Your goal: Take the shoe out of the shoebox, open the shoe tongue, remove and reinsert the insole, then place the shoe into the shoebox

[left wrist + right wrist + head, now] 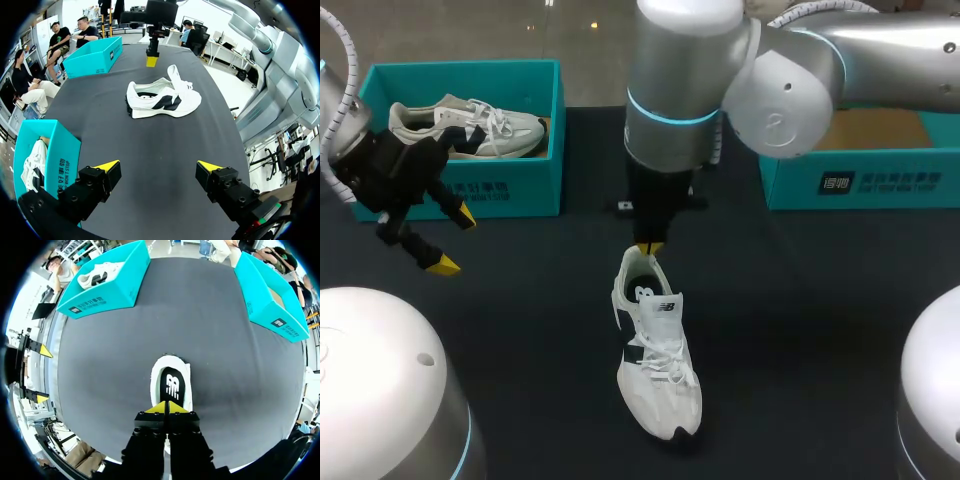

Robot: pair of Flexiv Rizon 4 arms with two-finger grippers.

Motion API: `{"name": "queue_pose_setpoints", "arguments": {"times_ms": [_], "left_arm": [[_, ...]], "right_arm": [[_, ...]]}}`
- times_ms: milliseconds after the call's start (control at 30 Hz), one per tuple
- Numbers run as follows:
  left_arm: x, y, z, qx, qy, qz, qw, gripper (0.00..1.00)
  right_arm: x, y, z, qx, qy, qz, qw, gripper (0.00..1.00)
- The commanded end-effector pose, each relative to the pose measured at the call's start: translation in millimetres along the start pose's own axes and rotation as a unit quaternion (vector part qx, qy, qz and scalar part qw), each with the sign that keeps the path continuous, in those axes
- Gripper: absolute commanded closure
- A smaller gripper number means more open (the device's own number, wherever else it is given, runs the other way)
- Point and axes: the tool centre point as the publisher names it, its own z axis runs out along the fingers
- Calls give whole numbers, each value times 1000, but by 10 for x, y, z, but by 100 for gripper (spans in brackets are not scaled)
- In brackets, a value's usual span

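Shoe stands on its sole near the middle of the dark table, with its toe toward my side and its heel toward the far edge. It is white with black panels and sits well apart from both boxes. From the left wrist view I can see the tongue lifted up and away from the opening, with the laces loose around it. The black insole lies inside the shoe and shows through the open mouth. My right arm comes in from the right and reaches to the middle, where the right gripper hangs just above the shoe's opening. Its two yellow tips are pressed together, and I can see nothing pinched between them. From the side it looks clear of the shoe, though I cannot be sure there is a gap. The left gripper hovers above the left part of the table with its fingers spread wide apart, holding nothing, and the shoe lies some way ahead of it. Just beside that gripper, at the far left corner, is the teal left shoebox, with a second shoe lying on its side inside. The matching right shoebox sits at the far right, and a tan interior shows over its wall.
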Motion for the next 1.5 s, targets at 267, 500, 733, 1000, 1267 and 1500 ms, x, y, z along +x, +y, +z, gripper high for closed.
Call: {"name": "queue_pose_setpoints", "arguments": {"times_ms": [267,500,733,1000,1267,1500], "left_arm": [[1,0,-2,-1,0,0,1000,0],[1,0,-2,-1,0,0,1000,0],[1,0,-2,-1,0,0,1000,0],[1,0,-2,-1,0,0,1000,0],[1,0,-2,-1,0,0,1000,0],[1,0,-2,-1,0,0,1000,0]], "right_arm": [[46,7,426,10,-11,4,1000,100],[38,9,621,15,-26,6,1000,100],[49,-16,795,24,-42,17,999,100],[43,-79,1068,32,-58,27,997,100],[17,-119,1325,41,-52,32,997,100],[3,-141,1426,52,-44,37,997,100]]}}
